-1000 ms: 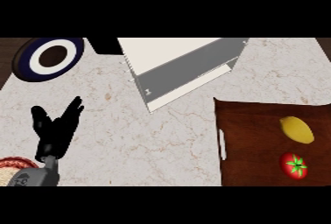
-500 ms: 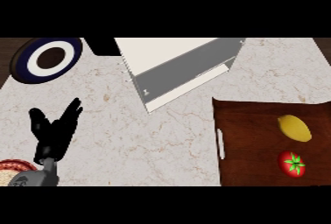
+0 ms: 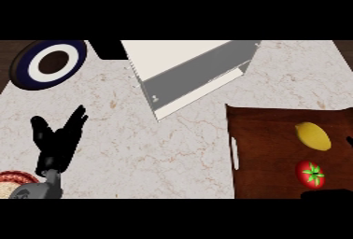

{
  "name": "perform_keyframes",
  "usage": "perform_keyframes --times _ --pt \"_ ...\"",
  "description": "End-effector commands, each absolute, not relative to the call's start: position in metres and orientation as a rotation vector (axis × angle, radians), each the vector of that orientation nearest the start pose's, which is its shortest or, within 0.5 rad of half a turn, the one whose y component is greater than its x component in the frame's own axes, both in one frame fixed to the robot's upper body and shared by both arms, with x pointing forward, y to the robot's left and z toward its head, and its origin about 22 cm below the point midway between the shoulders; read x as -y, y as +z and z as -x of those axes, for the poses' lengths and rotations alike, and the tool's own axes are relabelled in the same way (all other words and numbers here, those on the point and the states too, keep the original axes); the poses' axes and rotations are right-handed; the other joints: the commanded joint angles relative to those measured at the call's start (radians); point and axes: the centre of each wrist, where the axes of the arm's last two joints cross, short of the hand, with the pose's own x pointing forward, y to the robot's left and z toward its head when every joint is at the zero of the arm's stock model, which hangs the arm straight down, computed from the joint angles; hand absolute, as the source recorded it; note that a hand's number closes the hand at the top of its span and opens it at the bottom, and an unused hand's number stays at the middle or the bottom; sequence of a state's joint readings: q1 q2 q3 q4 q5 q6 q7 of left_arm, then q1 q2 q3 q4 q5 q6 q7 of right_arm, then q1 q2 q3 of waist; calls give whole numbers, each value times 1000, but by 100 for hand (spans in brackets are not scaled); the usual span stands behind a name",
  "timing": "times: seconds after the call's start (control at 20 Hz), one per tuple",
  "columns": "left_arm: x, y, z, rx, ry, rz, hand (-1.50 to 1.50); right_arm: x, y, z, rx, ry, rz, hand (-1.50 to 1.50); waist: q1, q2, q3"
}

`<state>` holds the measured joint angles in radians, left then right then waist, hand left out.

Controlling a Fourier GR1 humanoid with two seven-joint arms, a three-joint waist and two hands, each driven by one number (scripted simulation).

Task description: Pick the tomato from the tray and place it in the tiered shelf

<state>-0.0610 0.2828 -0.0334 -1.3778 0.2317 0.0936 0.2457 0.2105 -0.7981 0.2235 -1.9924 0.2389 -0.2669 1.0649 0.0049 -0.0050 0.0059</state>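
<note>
Looking down from the head view, the tomato (image 3: 312, 173) lies untouched on the brown tray (image 3: 265, 140), near a lemon (image 3: 313, 136). The left hand (image 3: 58, 140) rests with fingers released; the right hand is just entering view beside the tomato. Reaching is the step; next, grasp it, then carry it to the tiered shelf (image 3: 196, 70).

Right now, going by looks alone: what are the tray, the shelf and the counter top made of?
Dark brown rectangular tray: looks like wood, matte, with faint grain. White tiered shelf: flat grey-white panels, perhaps painted metal or laminate; hard to tell which. Pale counter top: marble-like stone, by its thin brownish veins.
</note>
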Motion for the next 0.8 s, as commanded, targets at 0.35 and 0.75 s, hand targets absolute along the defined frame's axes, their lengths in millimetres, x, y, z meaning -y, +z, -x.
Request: perform_keyframes --times 0.35,0.75 --pt "-288 -12 -258 1106 45 -77 0 295 58 -196 596 320 948 -150 -4 6 -6" --pt "-282 -27 -256 1109 40 -89 0 313 45 -206 658 293 969 -150 -9 5 -6"
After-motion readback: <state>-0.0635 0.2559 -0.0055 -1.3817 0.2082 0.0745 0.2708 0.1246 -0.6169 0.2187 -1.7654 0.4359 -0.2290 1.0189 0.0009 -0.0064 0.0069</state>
